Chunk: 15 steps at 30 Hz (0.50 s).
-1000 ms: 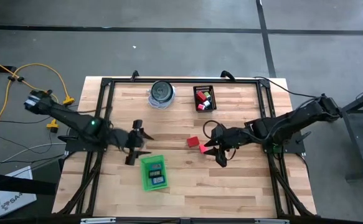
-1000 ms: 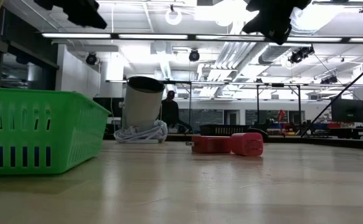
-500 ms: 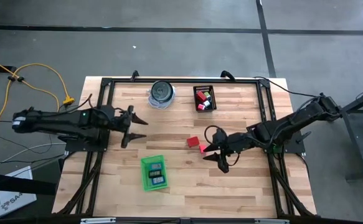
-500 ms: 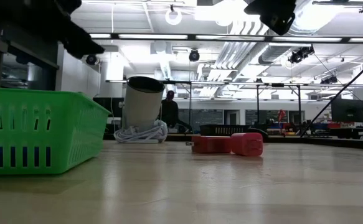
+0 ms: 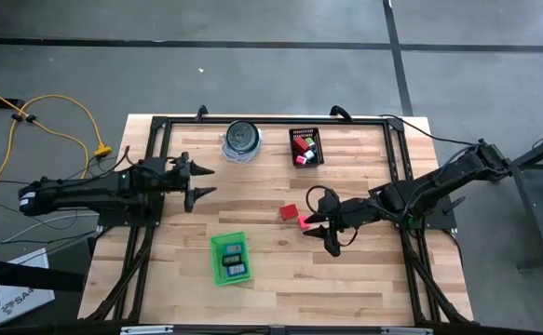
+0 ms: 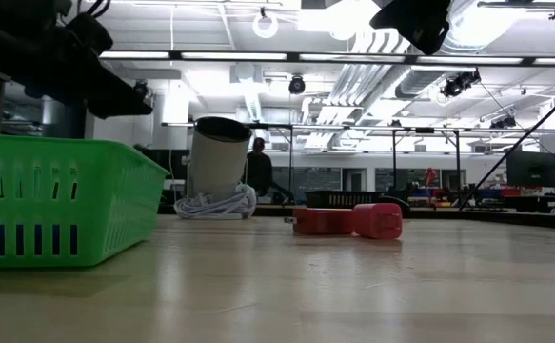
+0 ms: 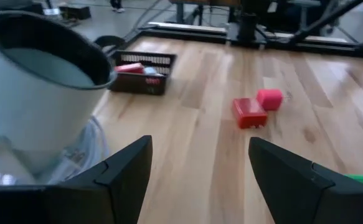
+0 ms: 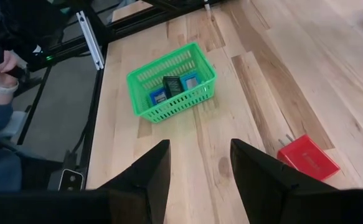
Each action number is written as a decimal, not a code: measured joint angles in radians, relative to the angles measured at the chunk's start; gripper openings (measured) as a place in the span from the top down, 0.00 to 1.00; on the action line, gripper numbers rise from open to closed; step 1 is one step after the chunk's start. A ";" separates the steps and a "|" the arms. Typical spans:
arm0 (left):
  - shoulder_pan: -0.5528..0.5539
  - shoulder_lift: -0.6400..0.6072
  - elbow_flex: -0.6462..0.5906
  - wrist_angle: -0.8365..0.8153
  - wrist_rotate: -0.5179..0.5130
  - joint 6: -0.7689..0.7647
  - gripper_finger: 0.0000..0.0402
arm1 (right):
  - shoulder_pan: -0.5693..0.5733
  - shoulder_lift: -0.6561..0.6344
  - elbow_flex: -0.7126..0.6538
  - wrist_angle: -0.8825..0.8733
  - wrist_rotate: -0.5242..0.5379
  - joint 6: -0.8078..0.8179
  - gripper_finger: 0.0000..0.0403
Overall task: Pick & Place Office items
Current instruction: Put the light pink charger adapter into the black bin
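Observation:
A red block (image 5: 289,212) and a pink block (image 5: 303,222) lie side by side on the table's middle; the low view shows them as the red block (image 6: 322,221) and the pink block (image 6: 378,220). My right gripper (image 5: 322,235) hovers open just right of and nearer than them, its own view showing the red block (image 8: 307,157) beside its open fingers (image 8: 200,144). My left gripper (image 5: 199,182) is open at the left, near the round container (image 5: 241,139), pointing right toward the blocks (image 7: 249,112). Blue and dark pieces lie in the green tray (image 5: 230,258).
A black basket (image 5: 305,147) with red and white pieces stands at the far edge, right of the round container (image 7: 38,93). A dark frame (image 5: 271,121) borders the table. A person's hand and sleeve (image 8: 0,81) show beyond the table's edge. Bare wood lies between tray and blocks.
My left gripper has drawn away from the green tray toward the far-left, up beside the round container, and has turned until it points toward the table's right. My right gripper has hardly moved, staying by the blocks. The blocks and tray have not moved.

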<state>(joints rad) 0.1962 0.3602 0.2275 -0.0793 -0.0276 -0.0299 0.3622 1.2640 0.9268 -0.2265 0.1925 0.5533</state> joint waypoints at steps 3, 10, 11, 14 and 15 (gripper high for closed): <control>0.018 -0.056 -0.030 -0.002 -0.005 -0.007 0.36 | 0.000 0.000 0.000 -0.001 0.002 0.000 0.62; 0.026 -0.162 -0.084 -0.001 -0.005 -0.023 0.36 | 0.000 0.000 0.000 -0.002 0.057 0.000 0.62; 0.026 -0.173 -0.093 -0.002 -0.005 -0.027 0.36 | 0.000 0.000 0.000 -0.002 0.065 0.000 0.62; 0.026 -0.202 -0.111 -0.003 -0.005 -0.028 0.36 | 0.000 0.000 0.000 -0.002 0.067 0.000 0.62; 0.026 -0.210 -0.116 -0.002 -0.005 -0.029 0.36 | 0.000 0.000 0.000 -0.002 0.067 0.000 0.62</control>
<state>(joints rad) 0.2226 0.1499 0.1118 -0.0809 -0.0322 -0.0586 0.3622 1.2644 0.9268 -0.2282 0.2596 0.5533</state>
